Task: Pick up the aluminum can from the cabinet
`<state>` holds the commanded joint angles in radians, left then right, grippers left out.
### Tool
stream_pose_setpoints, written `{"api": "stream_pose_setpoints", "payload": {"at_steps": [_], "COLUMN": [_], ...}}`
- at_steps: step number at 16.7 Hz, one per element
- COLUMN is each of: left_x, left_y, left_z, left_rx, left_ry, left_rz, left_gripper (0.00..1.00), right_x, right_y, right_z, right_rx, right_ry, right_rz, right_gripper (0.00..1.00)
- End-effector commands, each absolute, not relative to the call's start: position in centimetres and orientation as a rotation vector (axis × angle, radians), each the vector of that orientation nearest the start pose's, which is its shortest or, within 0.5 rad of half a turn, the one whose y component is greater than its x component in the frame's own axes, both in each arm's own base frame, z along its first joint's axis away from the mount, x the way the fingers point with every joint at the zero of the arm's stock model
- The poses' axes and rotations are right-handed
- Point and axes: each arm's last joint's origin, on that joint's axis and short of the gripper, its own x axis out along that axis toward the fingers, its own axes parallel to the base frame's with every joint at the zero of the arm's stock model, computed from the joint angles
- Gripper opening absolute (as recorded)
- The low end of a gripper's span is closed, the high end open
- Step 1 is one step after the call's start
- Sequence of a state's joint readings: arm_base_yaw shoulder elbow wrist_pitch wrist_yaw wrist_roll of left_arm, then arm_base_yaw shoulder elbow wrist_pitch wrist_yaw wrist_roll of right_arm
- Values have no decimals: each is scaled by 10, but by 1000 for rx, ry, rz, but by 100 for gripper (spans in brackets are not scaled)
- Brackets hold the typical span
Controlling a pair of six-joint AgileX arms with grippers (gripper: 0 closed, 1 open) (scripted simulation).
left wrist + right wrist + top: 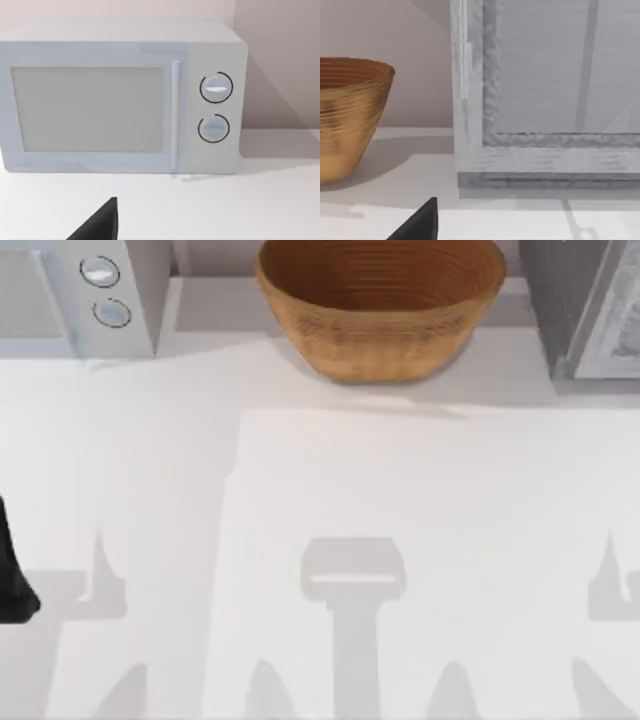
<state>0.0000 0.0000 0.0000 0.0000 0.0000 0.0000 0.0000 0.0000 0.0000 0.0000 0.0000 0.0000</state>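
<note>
1. Left gripper [102, 224]: seen as a dark wedge in the left wrist view, over the white table [330, 490] and facing the microwave. Cannot tell how wide it stands.
2. Left arm [12, 575]: a dark shape at the table's left edge, well apart from everything along the back.
3. Microwave [80, 290]: pale grey, in the back left corner with its door closed. Has a slim upright handle [175, 115] next to two round knobs [216, 88], set one above the other.
4. Bowl [380, 320]: tan and woven, upright at the back centre. Sits between microwave and cabinet, touching neither.
5. Shadows [352, 580]: soft grey arm shapes across the front of the table.
6. Cabinet [590, 310]: grey, in the back right corner. Shows a pale framed front with a see-through panel [560, 75] in the right wrist view. Cannot tell whether it is open.
7. Right gripper [422, 224]: seen as a dark wedge over the table, facing the cabinet front, with the bowl off to one side. Cannot tell how wide it stands.
8. Can: cannot tell where it is.
</note>
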Motion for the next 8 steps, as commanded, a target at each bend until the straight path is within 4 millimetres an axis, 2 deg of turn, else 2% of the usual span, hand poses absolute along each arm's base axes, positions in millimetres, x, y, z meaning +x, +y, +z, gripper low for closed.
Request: {"api": "stream_pose_setpoints", "payload": {"at_steps": [2, 4, 6, 8], "left_x": [106, 106, 106, 106], "left_y": [-1, -1, -1, -1], "left_z": [160, 160, 160, 160], "left_rx": [0, 0, 0, 0], "left_ry": [0, 0, 0, 0], "left_rz": [0, 0, 0, 0], "left_gripper": [100, 100, 100, 100], "right_x": [106, 105, 105, 107], "right_y": [-1, -1, 0, 2], "right_z": [160, 168, 187, 216], "right_rx": [0, 0, 0, -1], "right_ry": [0, 0, 2, 5], "right_rz": [0, 2, 5, 6], "right_gripper": [100, 100, 100, 100]}}
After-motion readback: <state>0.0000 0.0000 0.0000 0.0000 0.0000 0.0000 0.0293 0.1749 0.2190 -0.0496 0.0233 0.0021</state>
